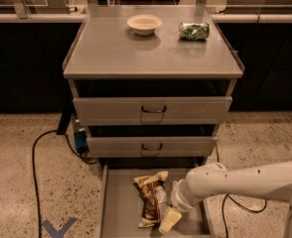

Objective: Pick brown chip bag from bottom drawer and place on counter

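I have the gripper (pixel 170 221) low in the drawer (pixel 118 202) at bottom centre, just right of the chip bag (pixel 150 200) lying on the drawer floor. It isn't gripping anything. The counter (pixel 151 58) above holds a bowl (pixel 144 24) and a green can (pixel 194 30).

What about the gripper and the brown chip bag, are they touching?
Cannot tell. The camera view shows the gripper over the bottom drawer, at the right edge of the brown chip bag; neither gap nor contact shows plainly.
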Controlling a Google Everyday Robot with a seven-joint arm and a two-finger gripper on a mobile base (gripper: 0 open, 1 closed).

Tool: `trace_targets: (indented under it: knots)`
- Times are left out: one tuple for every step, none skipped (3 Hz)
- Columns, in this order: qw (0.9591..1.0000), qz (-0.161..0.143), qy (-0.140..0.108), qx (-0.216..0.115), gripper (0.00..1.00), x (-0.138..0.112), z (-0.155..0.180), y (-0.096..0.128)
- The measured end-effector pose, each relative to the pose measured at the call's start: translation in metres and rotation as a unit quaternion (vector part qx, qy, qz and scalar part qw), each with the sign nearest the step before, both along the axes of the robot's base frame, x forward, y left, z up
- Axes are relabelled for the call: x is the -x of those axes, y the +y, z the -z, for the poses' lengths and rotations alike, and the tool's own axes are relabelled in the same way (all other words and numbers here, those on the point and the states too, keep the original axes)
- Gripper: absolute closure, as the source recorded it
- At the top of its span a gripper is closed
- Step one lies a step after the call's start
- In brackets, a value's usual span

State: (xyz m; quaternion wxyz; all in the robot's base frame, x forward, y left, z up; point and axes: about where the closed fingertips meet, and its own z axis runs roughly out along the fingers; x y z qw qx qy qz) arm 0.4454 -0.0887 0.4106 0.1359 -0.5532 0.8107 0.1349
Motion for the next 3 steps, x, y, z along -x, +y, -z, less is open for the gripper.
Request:
trace_targets:
  knots:
    - [0.9998, 0.015, 0.003, -0.013, 0.0, -0.004, 0.012, 0.007]
    - [0.9941, 0.088, 0.003, -0.064, 0.0, -0.019, 0.043, 0.023]
    - [0.9769, 0.177, -0.006, -0.12, 0.0, -0.047, 0.077, 0.043]
